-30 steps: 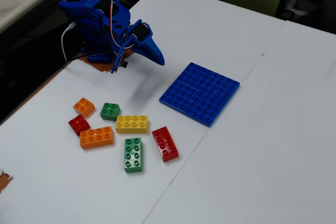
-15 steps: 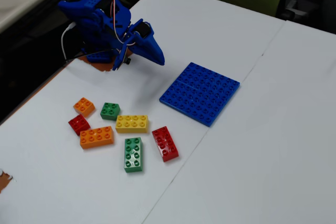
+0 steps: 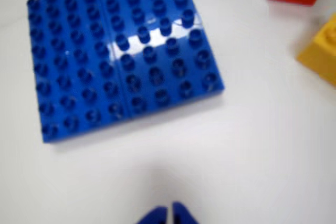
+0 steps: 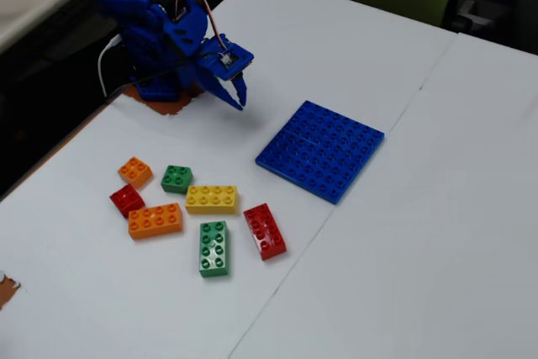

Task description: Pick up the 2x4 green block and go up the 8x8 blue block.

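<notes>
one gripper, fingertips pressed together and empty, hangs between the arm's base and 8x8 blue block.

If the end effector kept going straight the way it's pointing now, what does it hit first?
Probably bare white table, just short of the 8x8 blue block. The end effector tips look shut and aim down toward that block's near edge; depth is unclear, so it might reach the block instead.

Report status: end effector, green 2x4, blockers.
End effector shut, empty, near base. 2x4 green block untouched on table. Red brick, yellow brick close beside it.
</notes>
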